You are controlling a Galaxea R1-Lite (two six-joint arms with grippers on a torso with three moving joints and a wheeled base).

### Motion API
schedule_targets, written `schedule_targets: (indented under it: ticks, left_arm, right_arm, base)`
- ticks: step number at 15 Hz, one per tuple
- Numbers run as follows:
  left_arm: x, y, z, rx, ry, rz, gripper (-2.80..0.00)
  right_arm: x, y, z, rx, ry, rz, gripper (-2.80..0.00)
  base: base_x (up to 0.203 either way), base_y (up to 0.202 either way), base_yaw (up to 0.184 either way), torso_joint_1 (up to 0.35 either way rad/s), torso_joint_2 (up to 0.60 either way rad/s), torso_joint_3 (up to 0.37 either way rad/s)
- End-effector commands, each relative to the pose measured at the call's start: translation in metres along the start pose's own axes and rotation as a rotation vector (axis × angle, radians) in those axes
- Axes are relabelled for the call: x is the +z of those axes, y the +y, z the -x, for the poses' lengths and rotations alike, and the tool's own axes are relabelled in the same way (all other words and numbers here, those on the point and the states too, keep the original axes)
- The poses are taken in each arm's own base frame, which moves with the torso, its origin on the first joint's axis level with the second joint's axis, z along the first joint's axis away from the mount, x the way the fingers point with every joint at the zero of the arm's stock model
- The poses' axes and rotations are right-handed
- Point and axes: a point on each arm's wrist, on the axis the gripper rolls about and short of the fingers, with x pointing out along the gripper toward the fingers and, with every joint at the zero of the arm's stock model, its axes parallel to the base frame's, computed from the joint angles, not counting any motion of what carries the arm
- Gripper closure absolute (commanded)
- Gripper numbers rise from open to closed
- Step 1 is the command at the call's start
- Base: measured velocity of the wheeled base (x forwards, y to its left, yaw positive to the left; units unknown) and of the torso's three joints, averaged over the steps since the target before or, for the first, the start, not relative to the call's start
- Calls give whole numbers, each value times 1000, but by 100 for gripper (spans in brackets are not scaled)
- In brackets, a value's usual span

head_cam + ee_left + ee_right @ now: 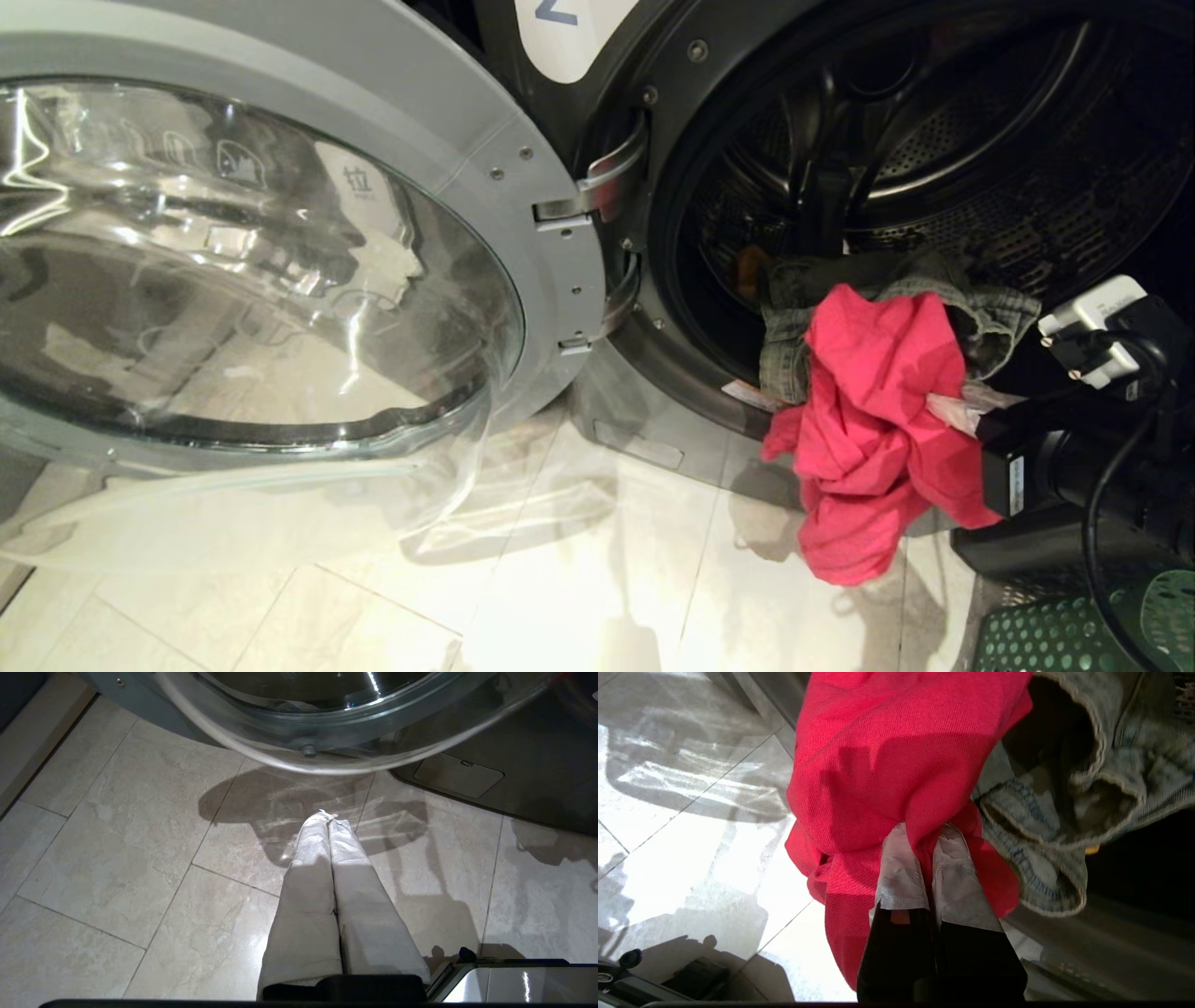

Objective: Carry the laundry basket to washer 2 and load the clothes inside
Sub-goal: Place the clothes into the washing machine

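Washer 2 [672, 84] stands open, its drum filling the upper right of the head view. A grey-green denim piece [980, 299] hangs over the drum's lip [1111, 788], and a bit of yellow garment [752, 266] shows behind it. My right gripper [952, 406] is shut on the pink-red garment [868, 420] just in front of the opening; the cloth [887, 756] dangles toward the floor. One corner of the dark green laundry basket [1055, 635] shows at the lower right. My left gripper [329, 823] hangs shut and empty over the floor tiles, away from the clothes.
The washer's round glass door [233, 271] is swung wide to the left and takes up much of that side [327, 723]. Pale floor tiles [560, 579] lie below the door. A hatch panel [460, 777] sits low on the washer's front.
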Motion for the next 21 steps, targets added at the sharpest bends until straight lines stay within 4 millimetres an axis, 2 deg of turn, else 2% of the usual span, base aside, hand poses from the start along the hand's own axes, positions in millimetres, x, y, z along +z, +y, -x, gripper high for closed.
schedule_targets:
  ticks: [1, 4, 7, 11, 14, 17, 21]
  left_arm:
    - [-2, 0, -1, 1, 7, 0, 0]
    - [-2, 0, -1, 0, 7, 1, 0]
    - [-2, 0, -1, 1, 8, 2, 0]
    - [-2, 0, -1, 1, 8, 3, 0]
    - [-2, 0, -1, 1, 8, 2, 0]
    - [-2, 0, -1, 1, 8, 2, 0]
    - [-2, 0, -1, 0, 8, 3, 0]
  right_arm:
    - [-2, 1, -3, 2, 12, 3, 0]
    - [-2, 1, -3, 0, 7, 2, 0]
    - [0, -1, -3, -49, 9, 5, 0]
    - [-8, 1, -19, -118, 67, 7, 0]
    - [-17, 6, -43, -175, 26, -6, 0]
    - [-34, 13, -76, -228, -10, -29, 0]
    - [-52, 11, -140, -335, -53, -32, 0]
  base:
    - [179, 0, -1, 7, 7, 2]
    - [177, 0, -1, 9, 1, 3]
    - [0, 0, 0, 0, 0, 0]
    - [0, 0, 0, 0, 0, 0]
    - [0, 0, 0, 0, 0, 0]
    - [0, 0, 0, 0, 0, 0]
    - [0, 0, 0, 0, 0, 0]
